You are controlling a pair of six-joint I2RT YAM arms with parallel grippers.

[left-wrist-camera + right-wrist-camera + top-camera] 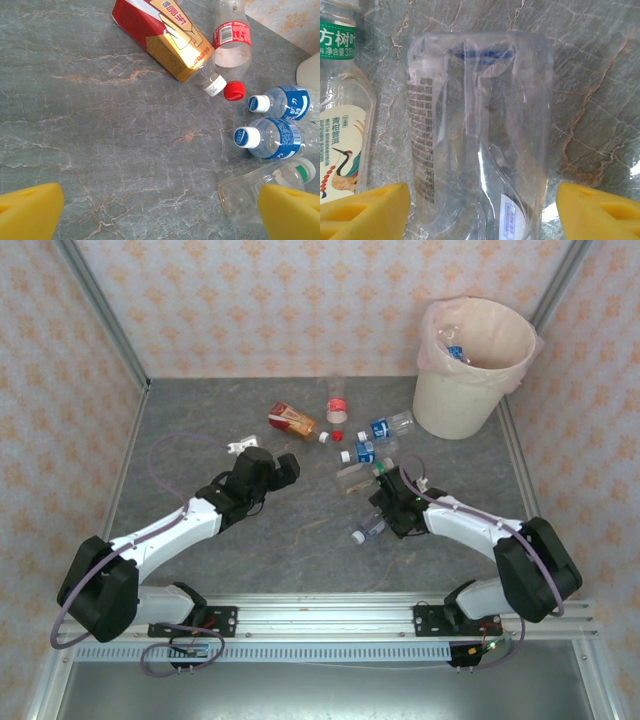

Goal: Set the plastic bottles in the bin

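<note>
While left hand hangs spread wide, right hand straddles clear bottle.
Right hand spread, not touching it; bin at 1 o'clock on desk.

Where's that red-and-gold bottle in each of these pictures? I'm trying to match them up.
Top external: the red-and-gold bottle lies just above the picture's middle, slightly left of centre, slanting down to the right.
Left wrist: the same bottle lies at the top centre, again slanting down to the right.
Shared landmark: the red cap, just right of the bottle's white-capped end.
</note>
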